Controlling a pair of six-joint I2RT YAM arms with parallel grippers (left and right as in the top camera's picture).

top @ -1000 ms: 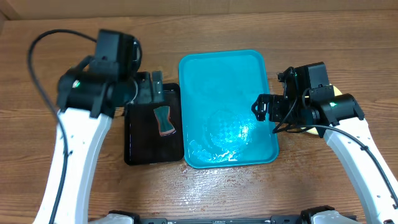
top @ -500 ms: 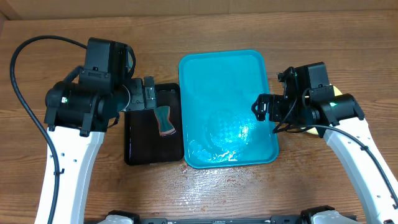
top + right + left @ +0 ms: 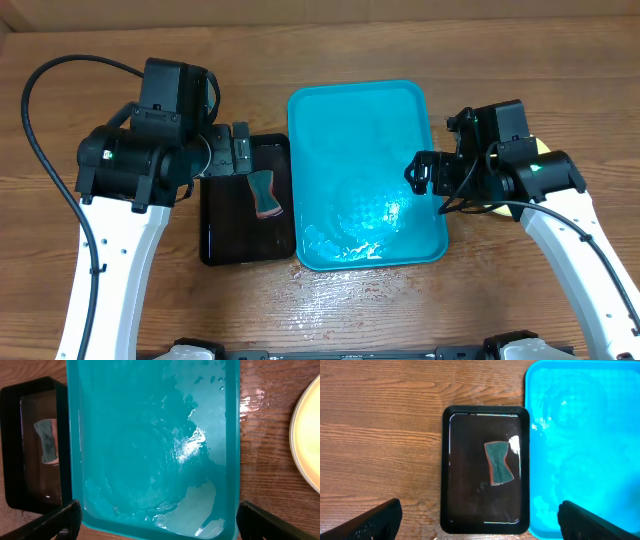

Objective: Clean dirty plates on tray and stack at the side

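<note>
Wooden tabletop (image 3: 380,300) glistens wet beside the turquoise tray (image 3: 350,120), which holds pooled water and no plates. Only the rim of a pale yellow plate (image 3: 306,435) shows at the right, probably the stack, its count hidden under the right arm. Both the left gripper (image 3: 480,521) and the right gripper (image 3: 159,521) stand spread wide, empty. Trouble could come if the right arm swings out low and clips that stack, or dips its fingers and sloshes water onto the wood.

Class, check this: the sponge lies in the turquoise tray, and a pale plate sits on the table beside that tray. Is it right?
No: the sponge lies in the black tray, as the left wrist view shows. The pale plate sits beside the turquoise tray.
</note>
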